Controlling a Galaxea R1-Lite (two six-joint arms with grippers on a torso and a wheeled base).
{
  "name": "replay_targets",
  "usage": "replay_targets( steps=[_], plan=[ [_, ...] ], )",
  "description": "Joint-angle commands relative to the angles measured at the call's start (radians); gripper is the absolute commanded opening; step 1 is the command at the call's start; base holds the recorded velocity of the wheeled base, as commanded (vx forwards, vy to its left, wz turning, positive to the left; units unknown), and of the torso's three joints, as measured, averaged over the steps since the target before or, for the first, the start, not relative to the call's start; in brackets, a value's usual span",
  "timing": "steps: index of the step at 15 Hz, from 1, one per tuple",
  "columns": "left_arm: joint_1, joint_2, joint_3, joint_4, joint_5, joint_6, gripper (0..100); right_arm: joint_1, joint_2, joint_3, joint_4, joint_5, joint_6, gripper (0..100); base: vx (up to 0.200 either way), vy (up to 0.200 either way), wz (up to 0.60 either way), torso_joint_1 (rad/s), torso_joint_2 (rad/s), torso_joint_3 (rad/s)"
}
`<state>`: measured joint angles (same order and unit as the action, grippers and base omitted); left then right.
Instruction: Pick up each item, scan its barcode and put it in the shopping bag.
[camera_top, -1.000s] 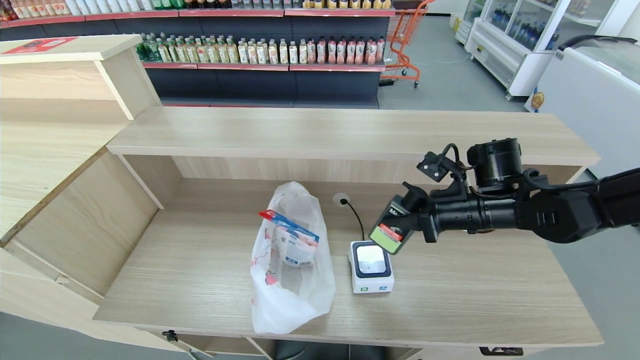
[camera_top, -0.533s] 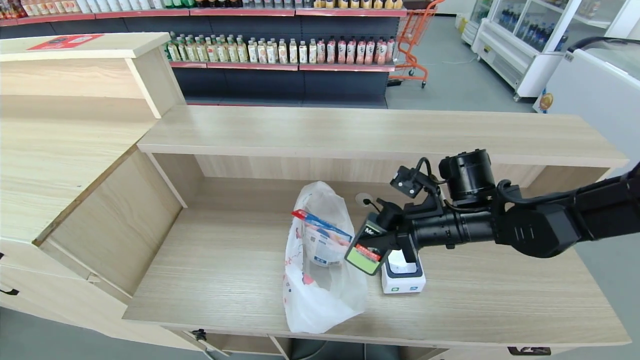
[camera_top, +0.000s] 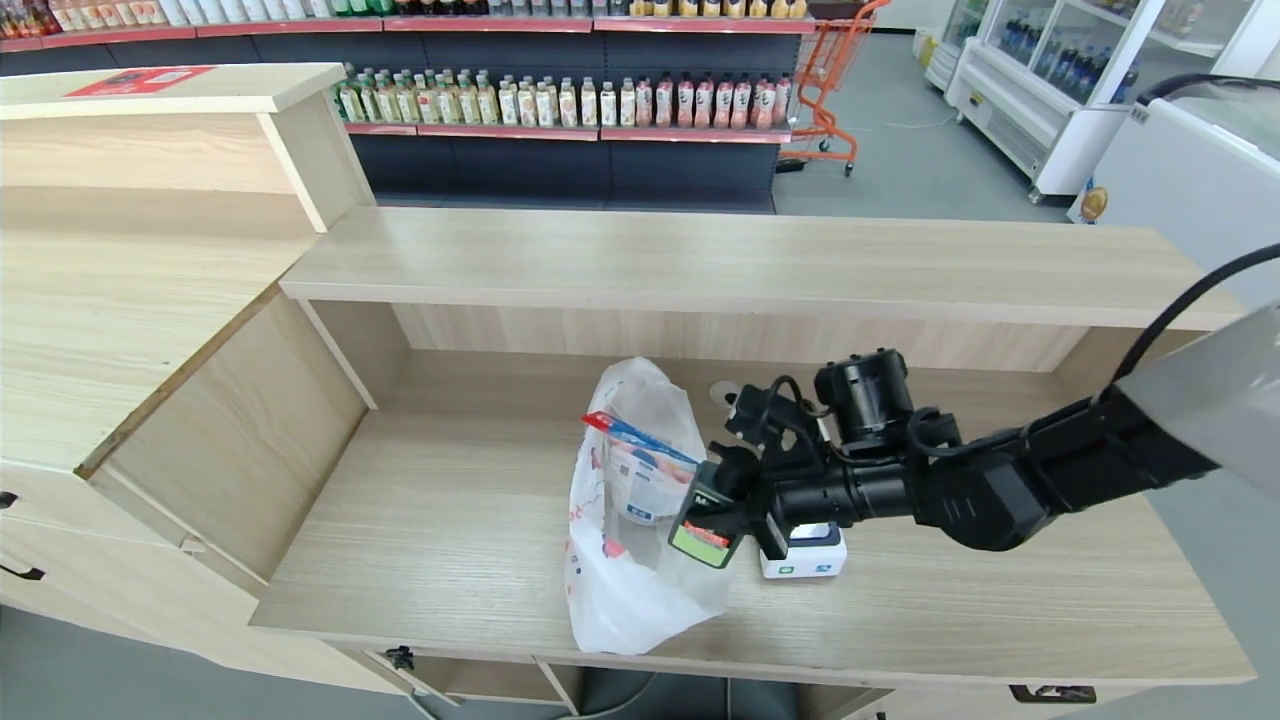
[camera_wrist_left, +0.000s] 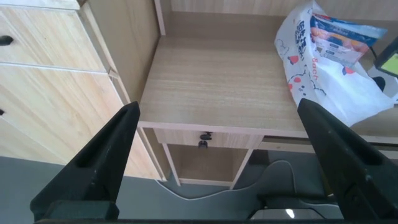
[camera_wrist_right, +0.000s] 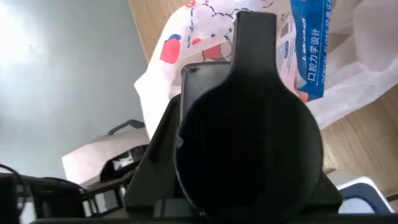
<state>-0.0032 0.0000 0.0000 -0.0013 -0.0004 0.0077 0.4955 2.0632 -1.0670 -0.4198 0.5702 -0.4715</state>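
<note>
A white plastic shopping bag stands on the wooden counter with a blue-and-white pouch inside it. My right gripper is shut on a small black-and-green box, held against the bag's right side, just left of the white barcode scanner. The right wrist view has the bag and the pouch close behind the held box. My left gripper is open with nothing between its fingers, off the counter's front left corner, and from there the bag shows far off.
A raised wooden ledge runs along the counter's back, and a taller wooden unit closes its left side. The scanner's cable goes to a port at the back. Bare counter lies left of the bag and right of the scanner.
My right arm has carried the box left and down, from above the scanner to the bag's right side. The head camera also shifted, so the whole scene slid right.
</note>
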Motion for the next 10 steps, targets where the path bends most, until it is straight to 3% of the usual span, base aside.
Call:
replay_targets(
  steps=[1,5,10],
  plan=[
    [0.000,0.002,0.000,0.000,0.000,0.000,100,0.008,0.118,-0.005,-0.059,-0.021,-0.073,0,0.000,0.000,0.00,0.000,0.00,0.000],
    [0.000,0.002,0.000,0.000,0.000,0.000,100,0.055,0.259,-0.044,-0.221,-0.026,-0.180,0,0.000,0.000,0.00,0.000,0.00,0.000],
    [0.000,0.002,0.000,0.000,-0.001,0.000,100,0.095,0.380,-0.166,-0.232,-0.069,-0.200,0,0.000,0.000,0.00,0.000,0.00,0.000]
  ],
)
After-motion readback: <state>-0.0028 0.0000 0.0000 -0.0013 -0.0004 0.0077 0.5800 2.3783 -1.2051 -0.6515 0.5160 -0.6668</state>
